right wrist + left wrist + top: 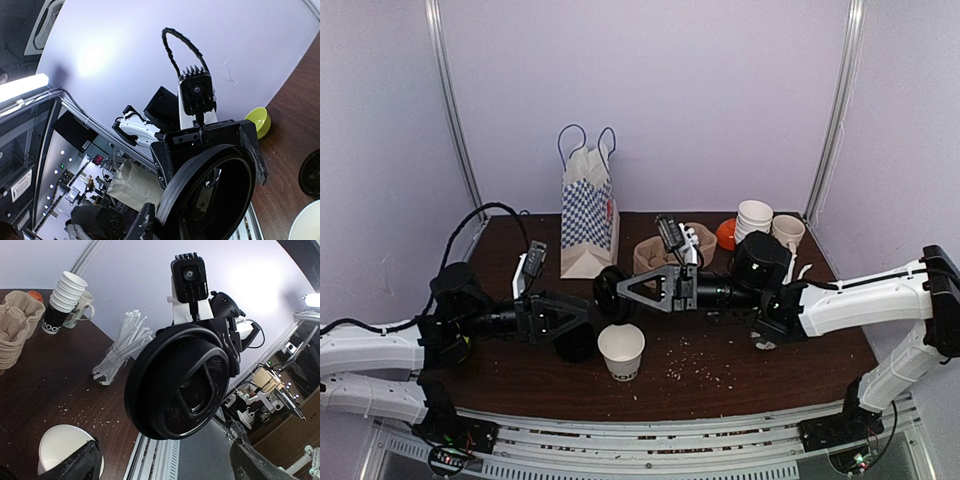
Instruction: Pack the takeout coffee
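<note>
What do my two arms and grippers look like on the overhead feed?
The left arm and right arm have white link shells and black joints. A black cable loops over the left one. The left gripper and right gripper each have a dark triangular open frame with a small boxy camera mounted on it.

Lid (612,291): black. Cup (621,351): white. Bag (588,216): blue-and-white checks. Carrier tray (650,253): brown. Bench (775,372): dark brown, pale specks.
</note>
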